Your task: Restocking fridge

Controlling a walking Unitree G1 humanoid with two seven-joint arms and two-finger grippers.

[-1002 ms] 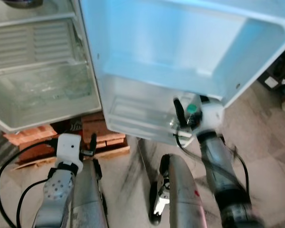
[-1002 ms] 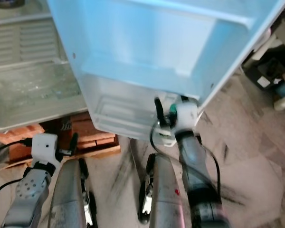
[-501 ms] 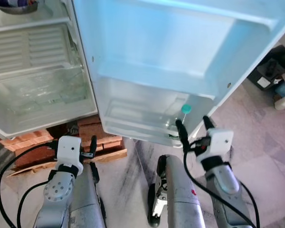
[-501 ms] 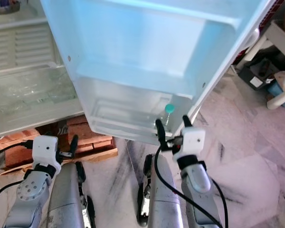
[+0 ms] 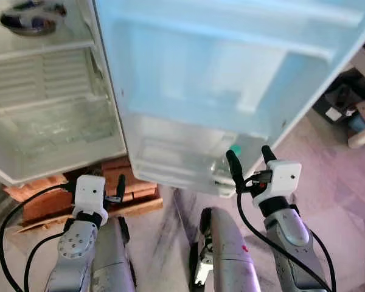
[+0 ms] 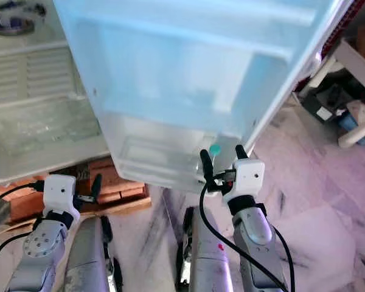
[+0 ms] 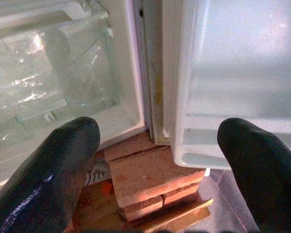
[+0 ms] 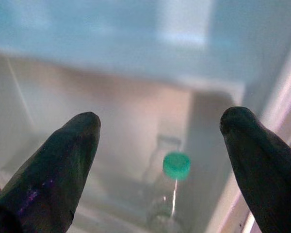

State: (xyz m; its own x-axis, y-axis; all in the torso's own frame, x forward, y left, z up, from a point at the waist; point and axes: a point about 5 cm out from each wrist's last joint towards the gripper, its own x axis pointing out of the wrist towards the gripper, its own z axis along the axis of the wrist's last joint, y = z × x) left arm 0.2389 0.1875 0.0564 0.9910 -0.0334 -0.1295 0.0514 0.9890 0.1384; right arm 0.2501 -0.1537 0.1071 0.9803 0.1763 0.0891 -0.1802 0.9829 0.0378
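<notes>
Clear plastic bottle with green cap (image 8: 170,184) stands in fridge door's bottom shelf (image 5: 170,167), right end | right gripper (image 5: 249,163) released, just near it | I'd withdraw straight, avoiding the cap | left gripper (image 7: 155,160) spread, idle.

I see 1 clear bottle (image 8: 167,194) with a green cap, upright in the door shelf (image 5: 170,159), just beyond my right gripper (image 5: 251,162).

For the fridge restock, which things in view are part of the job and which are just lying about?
Part of the job:
- bottle with green cap, standing in the door bin
- right hand, open, just in front of the bottle
- crisper drawer

Lying about:
- bricks under the fridge
- bowl on the upper shelf
- left hand, idle
</notes>
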